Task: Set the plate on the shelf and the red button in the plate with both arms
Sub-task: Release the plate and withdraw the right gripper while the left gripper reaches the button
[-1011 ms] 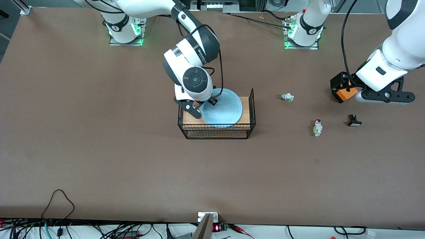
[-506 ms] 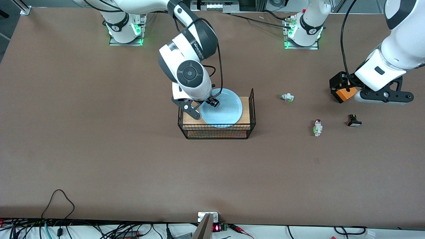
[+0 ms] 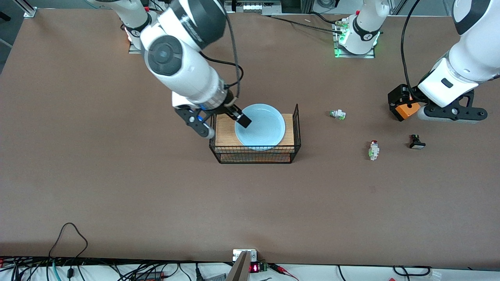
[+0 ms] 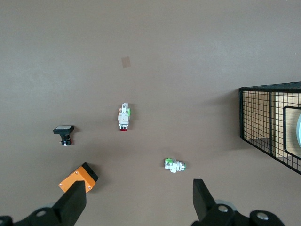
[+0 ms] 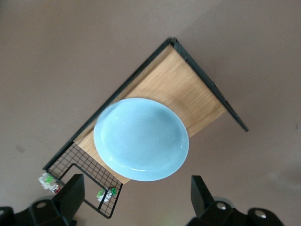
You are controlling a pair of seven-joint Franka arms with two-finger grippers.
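Plate (image 3: 260, 125) seated on the wooden shelf of the wire basket (image 3: 295, 128); both grippers held empty.

The right gripper (image 3: 222, 125) is held above the basket's edge, fingers spread, the plate just beside and below it. The left gripper (image 4: 136, 205) is held spread over the table, with the red button (image 3: 374, 150) lying below it, toward the basket, well apart from the plate.
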